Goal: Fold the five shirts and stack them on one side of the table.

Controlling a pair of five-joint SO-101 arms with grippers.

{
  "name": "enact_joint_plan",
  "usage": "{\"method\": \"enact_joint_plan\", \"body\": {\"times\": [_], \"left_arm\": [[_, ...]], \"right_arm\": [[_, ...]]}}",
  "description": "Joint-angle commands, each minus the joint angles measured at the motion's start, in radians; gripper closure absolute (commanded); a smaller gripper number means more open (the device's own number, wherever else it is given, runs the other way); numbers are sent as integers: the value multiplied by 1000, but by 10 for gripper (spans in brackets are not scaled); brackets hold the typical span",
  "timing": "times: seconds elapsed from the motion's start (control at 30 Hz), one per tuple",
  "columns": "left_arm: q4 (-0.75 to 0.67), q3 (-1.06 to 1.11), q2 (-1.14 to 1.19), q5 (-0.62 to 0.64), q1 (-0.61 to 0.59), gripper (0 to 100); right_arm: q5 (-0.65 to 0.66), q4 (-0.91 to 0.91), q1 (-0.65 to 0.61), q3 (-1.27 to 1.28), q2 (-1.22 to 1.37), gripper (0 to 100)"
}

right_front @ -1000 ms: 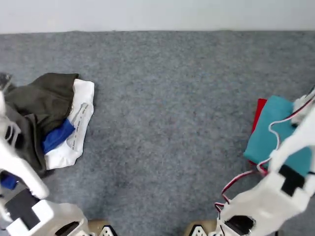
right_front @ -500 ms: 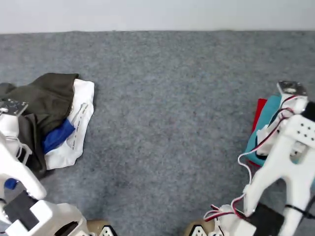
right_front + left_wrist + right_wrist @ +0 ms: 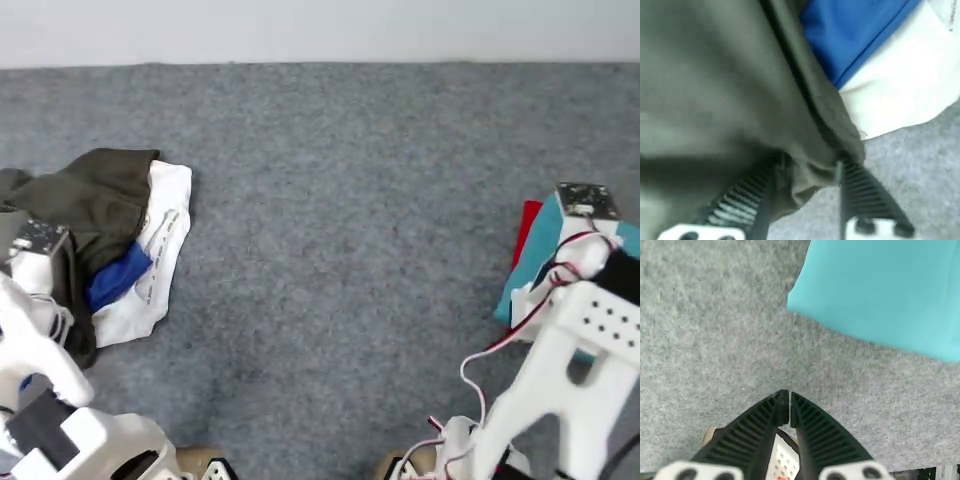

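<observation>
A loose pile lies at the table's left: an olive shirt (image 3: 95, 195) on top, a white shirt (image 3: 165, 225) beneath, and a blue shirt (image 3: 118, 275) poking out between them. In the left wrist view my left gripper (image 3: 810, 165) is shut on a bunched fold of the olive shirt (image 3: 715, 90), with the blue shirt (image 3: 855, 35) and white shirt (image 3: 900, 95) just beyond. At the right edge a folded teal shirt (image 3: 545, 250) rests on a red shirt (image 3: 527, 230). My right gripper (image 3: 789, 392) is shut and empty over bare carpet beside the teal shirt (image 3: 880, 290).
Grey carpet (image 3: 350, 220) covers the table between the pile and the stack. The left arm (image 3: 30, 330) stands over the pile's near edge. The right arm (image 3: 575, 330) rises over the near part of the teal and red stack. A pale wall runs along the far edge.
The right arm has swung upright over the near side of the teal stack. The left arm has shifted over the pile, and the olive shirt's left edge has moved a little.
</observation>
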Motion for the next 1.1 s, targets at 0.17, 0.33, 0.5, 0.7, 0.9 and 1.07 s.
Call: {"method": "enact_joint_plan", "body": {"times": [0.17, 0.33, 0.5, 0.7, 0.9, 1.07], "left_arm": [[69, -42, -117, -5, 12, 988], [210, -154, -364, 78, 35, 988], [258, -260, -621, 212, 126, 988], [261, -380, -770, 374, 276, 987], [256, -545, -783, 520, 476, 987], [256, -581, -783, 540, 744, 987]], "right_arm": [[-3, 38, -10, 14, -102, 989], [-3, 38, -10, 14, -124, 989], [-3, 38, -10, 14, -150, 989], [-3, 38, -10, 14, -160, 989], [-3, 39, -10, 15, -160, 989], [-3, 39, -10, 15, -160, 989]]}}
